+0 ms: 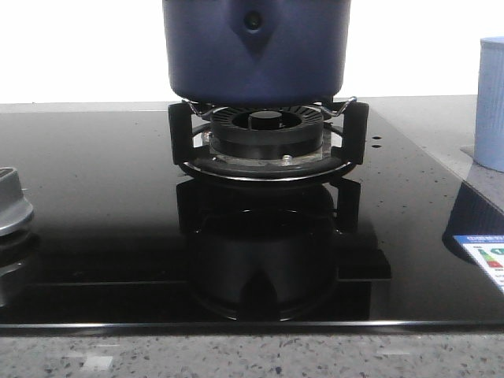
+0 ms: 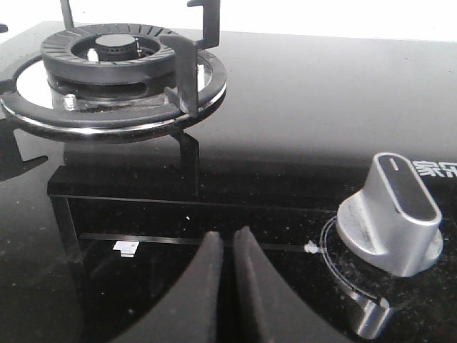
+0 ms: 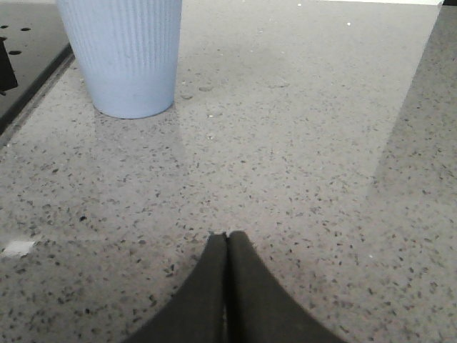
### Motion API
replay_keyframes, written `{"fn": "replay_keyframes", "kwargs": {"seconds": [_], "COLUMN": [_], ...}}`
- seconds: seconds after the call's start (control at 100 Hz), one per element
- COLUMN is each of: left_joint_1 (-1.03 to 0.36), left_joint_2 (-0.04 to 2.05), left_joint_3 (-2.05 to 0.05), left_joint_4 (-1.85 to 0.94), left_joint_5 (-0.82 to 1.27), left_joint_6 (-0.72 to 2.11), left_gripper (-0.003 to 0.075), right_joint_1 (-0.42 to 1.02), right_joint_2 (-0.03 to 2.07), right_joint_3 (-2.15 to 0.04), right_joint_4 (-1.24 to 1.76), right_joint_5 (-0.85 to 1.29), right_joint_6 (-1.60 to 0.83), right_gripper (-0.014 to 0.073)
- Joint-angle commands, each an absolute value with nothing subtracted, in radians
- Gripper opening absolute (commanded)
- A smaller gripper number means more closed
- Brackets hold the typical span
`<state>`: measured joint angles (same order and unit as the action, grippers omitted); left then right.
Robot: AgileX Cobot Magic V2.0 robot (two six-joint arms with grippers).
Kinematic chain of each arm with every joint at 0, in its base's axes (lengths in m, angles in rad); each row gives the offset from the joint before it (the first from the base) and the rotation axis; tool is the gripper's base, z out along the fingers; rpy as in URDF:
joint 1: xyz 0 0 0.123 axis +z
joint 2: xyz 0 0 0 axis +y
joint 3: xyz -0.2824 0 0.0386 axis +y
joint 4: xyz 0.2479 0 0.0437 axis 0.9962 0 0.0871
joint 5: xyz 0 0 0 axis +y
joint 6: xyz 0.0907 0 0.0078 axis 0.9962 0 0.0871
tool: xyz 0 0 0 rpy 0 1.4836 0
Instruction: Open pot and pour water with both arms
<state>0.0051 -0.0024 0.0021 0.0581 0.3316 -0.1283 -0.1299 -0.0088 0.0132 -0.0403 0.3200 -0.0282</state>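
The dark navy-blue pot (image 1: 256, 49) stands on the black burner grate (image 1: 268, 134) at the middle back of the front view; its top and lid are cut off by the frame. Its pointed handle bracket with a rivet (image 1: 253, 27) faces me. A pale blue ribbed cup (image 1: 491, 102) stands at the right on the stone counter, and also shows in the right wrist view (image 3: 123, 53). My left gripper (image 2: 228, 239) is shut and empty, low over the black glass near a silver knob (image 2: 391, 214). My right gripper (image 3: 227, 237) is shut and empty over the speckled counter, short of the cup.
A second burner with grate prongs (image 2: 114, 68) lies beyond my left gripper. A silver knob (image 1: 12, 205) shows at the left edge of the front view. A sticker (image 1: 488, 256) lies on the glass cooktop at the right. Grey stone counter (image 3: 321, 143) surrounds the cup.
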Motion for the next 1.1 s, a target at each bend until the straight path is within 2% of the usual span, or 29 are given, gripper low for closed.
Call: {"fn": "replay_keyframes", "kwargs": {"seconds": [0.0, 0.74, 0.95, 1.02, 1.09], "left_joint_1": [0.007, 0.007, 0.007, 0.007, 0.007], "left_joint_2": [-0.035, -0.035, -0.035, -0.035, -0.035], "left_joint_3": [0.047, 0.047, 0.047, 0.047, 0.047], "left_joint_4": [0.054, 0.054, 0.085, 0.093, -0.044], "left_joint_5": [0.288, 0.288, 0.27, 0.212, 0.097], "left_joint_6": [-0.138, -0.138, -0.129, -0.129, -0.129], "left_gripper": [-0.002, -0.002, -0.002, -0.002, -0.002], "right_joint_1": [-0.138, -0.138, -0.138, -0.138, -0.138], "right_joint_2": [-0.03, -0.03, -0.03, -0.03, -0.03], "right_joint_3": [0.04, 0.04, 0.04, 0.04, 0.04], "right_joint_4": [-0.038, -0.04, -0.058, -0.058, -0.043], "right_joint_5": [0.302, 0.29, 0.0, -0.093, -0.199], "right_joint_6": [-0.031, -0.031, -0.031, -0.031, -0.028], "right_gripper": [-0.0064, -0.0064, -0.0064, -0.0064, -0.0064]}}
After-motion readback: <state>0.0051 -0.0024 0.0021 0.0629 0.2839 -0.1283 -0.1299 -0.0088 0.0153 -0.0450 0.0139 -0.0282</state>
